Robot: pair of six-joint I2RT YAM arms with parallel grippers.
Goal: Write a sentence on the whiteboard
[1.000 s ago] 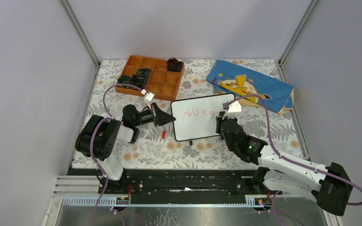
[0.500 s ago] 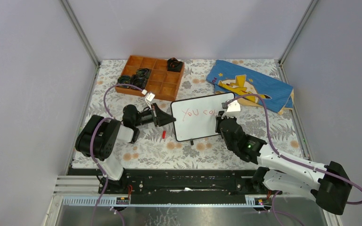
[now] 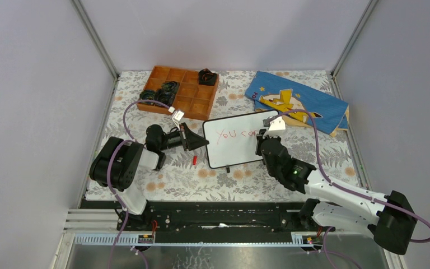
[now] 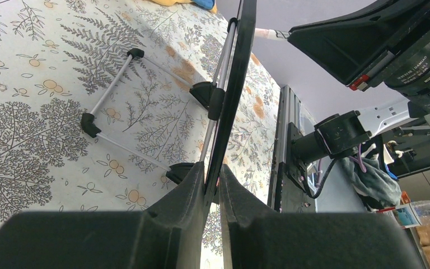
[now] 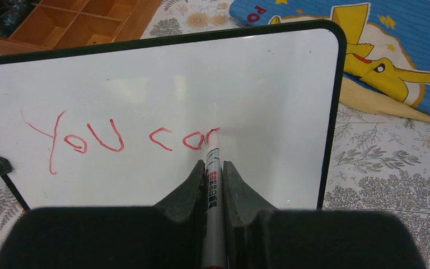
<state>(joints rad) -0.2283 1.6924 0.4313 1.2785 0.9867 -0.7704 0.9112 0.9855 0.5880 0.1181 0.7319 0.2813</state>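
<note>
The whiteboard (image 3: 235,151) stands tilted mid-table; it also shows edge-on in the left wrist view (image 4: 236,67) and face-on in the right wrist view (image 5: 269,84). My left gripper (image 3: 201,143) is shut on the board's left edge (image 4: 213,176). My right gripper (image 3: 261,147) is shut on a silver marker (image 5: 213,185) whose red tip touches the board. The sentence (image 5: 117,140) reads "You ca" in red, with a further stroke at the tip; it also shows in the top view (image 3: 235,134).
A wooden compartment tray (image 3: 179,89) with black items sits at the back left. A blue cloth with a yellow figure (image 3: 297,101) lies at the back right. A small red cap (image 3: 194,160) lies left of the board. The board's wire stand (image 4: 129,106) rests on the floral cloth.
My right gripper has shifted slightly up and to the left along the board, and the red writing has grown a little. The left arm has not moved.
</note>
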